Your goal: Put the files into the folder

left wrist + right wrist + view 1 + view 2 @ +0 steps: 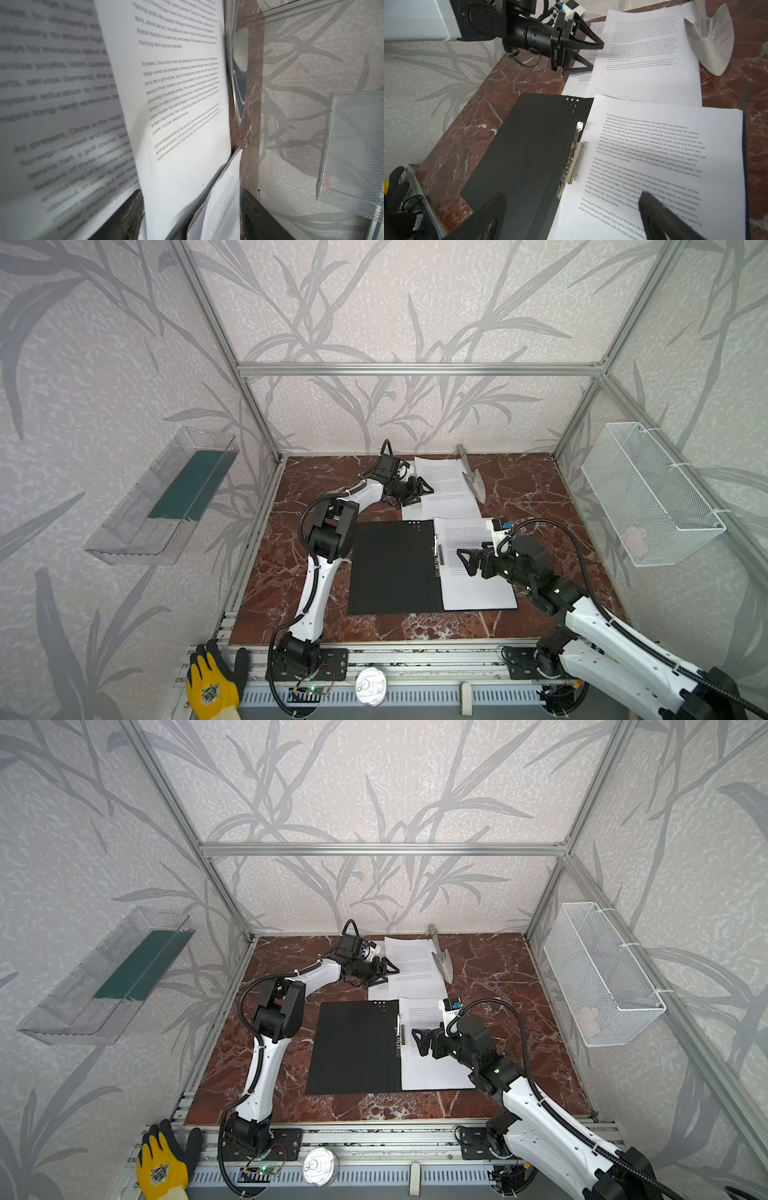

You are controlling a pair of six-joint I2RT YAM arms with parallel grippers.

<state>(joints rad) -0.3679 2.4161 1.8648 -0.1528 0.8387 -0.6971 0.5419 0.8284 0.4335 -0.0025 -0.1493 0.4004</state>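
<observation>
At the worktop [540,497] centre, the folder [392,568] lies open, one sheet [473,593] on its right half; other files [451,485] lie at the far edge, the left tool [424,493] gaping astride their edge; right tool [464,562] hovers open over the filed sheet; next, likely: pinch a single sheet.

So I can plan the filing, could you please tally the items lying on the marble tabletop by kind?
Black folder: 1
Printed sheets, as far as distinguishable: 3 (front sheet, upper rear sheet, lower rear sheet)
Metal trowel: 1
Total: 5
</observation>
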